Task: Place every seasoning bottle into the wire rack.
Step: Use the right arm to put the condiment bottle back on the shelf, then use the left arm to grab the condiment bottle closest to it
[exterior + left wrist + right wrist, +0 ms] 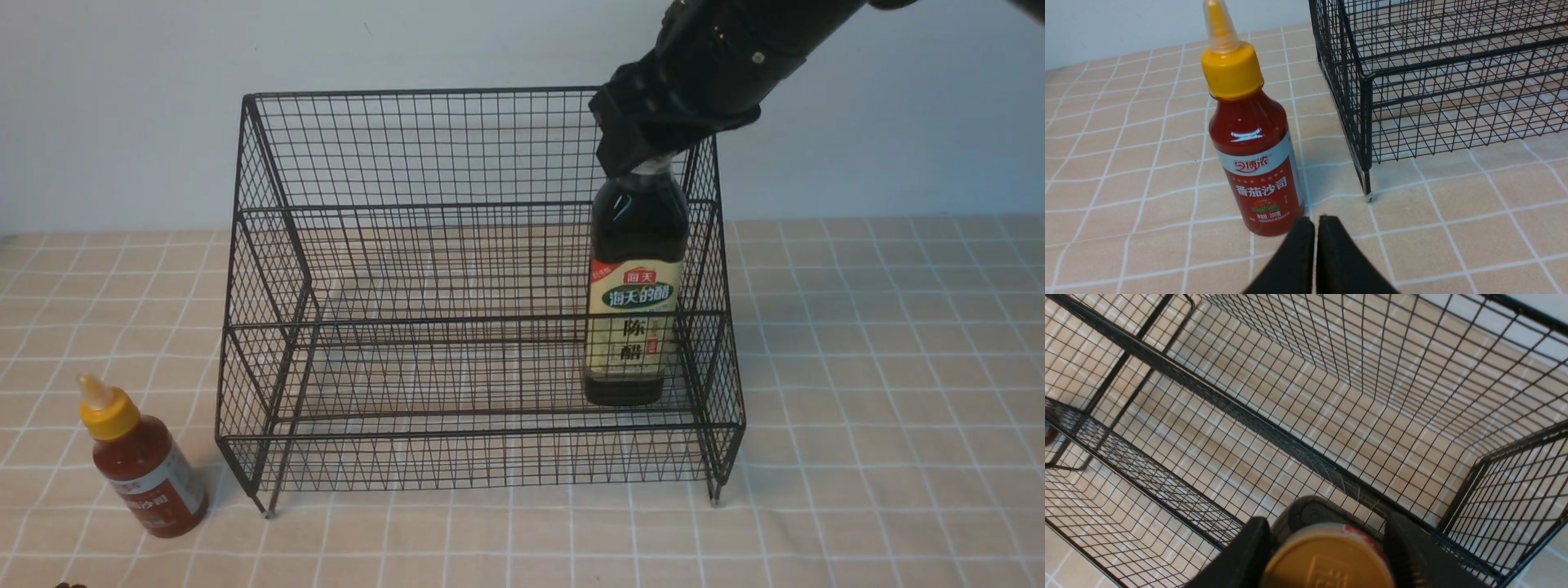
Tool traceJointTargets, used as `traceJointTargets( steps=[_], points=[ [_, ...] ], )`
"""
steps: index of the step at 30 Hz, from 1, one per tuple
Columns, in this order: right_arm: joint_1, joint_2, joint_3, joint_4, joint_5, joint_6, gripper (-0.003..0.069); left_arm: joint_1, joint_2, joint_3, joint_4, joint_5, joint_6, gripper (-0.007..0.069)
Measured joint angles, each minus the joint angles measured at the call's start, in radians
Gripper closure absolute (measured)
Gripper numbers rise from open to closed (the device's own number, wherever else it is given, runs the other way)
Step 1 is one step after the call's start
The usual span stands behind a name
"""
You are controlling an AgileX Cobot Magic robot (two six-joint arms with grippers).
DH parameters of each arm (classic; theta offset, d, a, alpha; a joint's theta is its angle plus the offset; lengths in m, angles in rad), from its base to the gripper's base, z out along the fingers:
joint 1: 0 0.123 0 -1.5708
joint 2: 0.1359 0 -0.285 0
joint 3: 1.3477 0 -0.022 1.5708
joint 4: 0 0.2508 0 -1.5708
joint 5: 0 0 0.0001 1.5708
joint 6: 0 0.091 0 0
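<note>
My right gripper [1327, 543] pinches the capped neck of the vinegar bottle [635, 286] inside the wire rack's [408, 318] right side; my closed left gripper [1316, 224] waits, ketchup bottle [149, 474] unracked beyond its left edge.

The wire rack [482, 318] looks like dark metal mesh with a slightly glossy black coating. The tall bottle [639, 212] has a smooth, glossy dark body and a smooth printed label. The squeeze bottle [1251, 134] looks like shiny, smooth plastic, its yellow cap [1233, 70] softer in sheen. The right fingers [1251, 549] look matt black. The table [865, 392] appears smooth, with a faint sheen.
</note>
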Motion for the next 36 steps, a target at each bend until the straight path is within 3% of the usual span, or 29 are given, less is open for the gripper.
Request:
traceJointTargets(
  steps=[5, 13, 17, 20, 22, 23, 24, 29, 32, 36],
  points=[
    [0.001, 0.001, 0.0, 0.001, 0.0, 0.01, 0.0315, 0.0, 0.0, 0.0, 0.0, 0.0, 0.0, 0.0631],
    [0.001, -0.102, 0.0, -0.002, -0.003, 0.081, 0.0173, 0.0, 0.0, 0.0, 0.0, 0.0, 0.0, 0.0631],
    [0.001, -0.261, -0.002, -0.091, -0.003, 0.107, 0.0166, 0.0, 0.0, 0.0, 0.0, 0.0, 0.0, 0.0631],
    [0.001, -0.353, -0.005, -0.155, -0.002, 0.149, 0.0197, 0.0, 0.0, 0.0, 0.0, 0.0, 0.0, 0.0631],
    [0.001, -0.445, -0.007, -0.198, 0.0, 0.178, 0.0265, 0.0, 0.0, 0.0, 0.0, 0.0, 0.0, 0.0631],
    [0.001, -0.493, -0.007, -0.222, 0.001, 0.191, 0.0312, 0.0, 0.0, 0.0, 0.0, 0.0, 0.0, 0.0631],
    [0.001, -0.574, -0.002, -0.25, 0.002, 0.204, 0.0405, 0.0, 0.0, 0.0, 0.0, 0.0, 0.0, 0.0631],
    [0.001, -0.849, 0.109, -0.307, 0.001, 0.237, 0.0634, 0.0, 0.0, 0.0, 0.0, 0.0, 0.0, 0.0631],
    [0.001, -1.082, 0.3, -0.337, -0.007, 0.278, 0.0665, 0.0, 0.0, 0.0, 0.0, 0.0, 0.0, 0.0631],
    [0.001, -1.367, 0.577, -0.375, -0.16, 0.321, 0.0671, 0.0, 0.0, 0.0, 0.0, 0.0, 0.0, 0.0631]
  ],
)
